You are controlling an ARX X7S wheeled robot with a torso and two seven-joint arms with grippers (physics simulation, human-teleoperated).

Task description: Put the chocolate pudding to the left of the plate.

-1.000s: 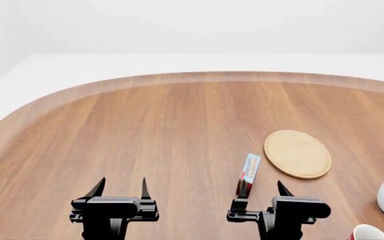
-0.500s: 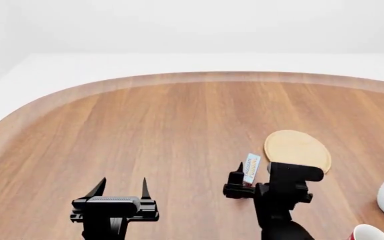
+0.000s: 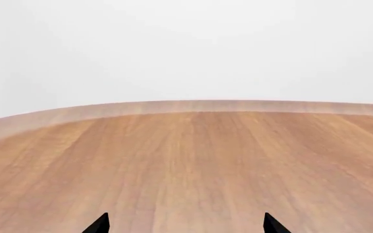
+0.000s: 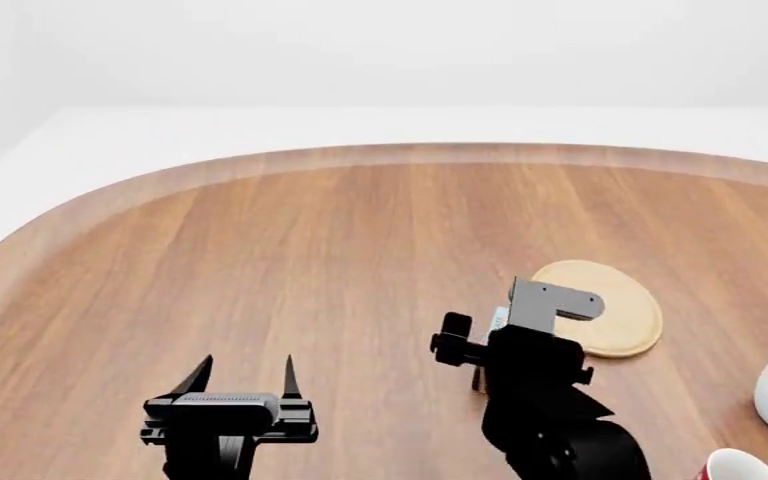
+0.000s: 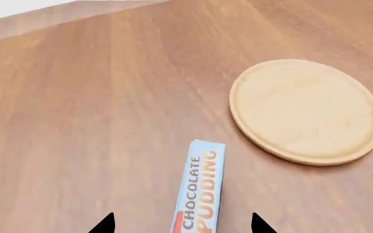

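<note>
Resting on wood: one chocolate pudding [image 5: 200,189], one plate [image 5: 306,110].

Chocolate pudding [image 5: 199,189] box stands on edge near the tan plate [image 5: 306,110].

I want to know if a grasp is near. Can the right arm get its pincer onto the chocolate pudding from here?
Probably yes. The right pincer is open and poised over the chocolate pudding, its fingertips on either side of the box. Nothing lies between them; the plate sits apart.
</note>
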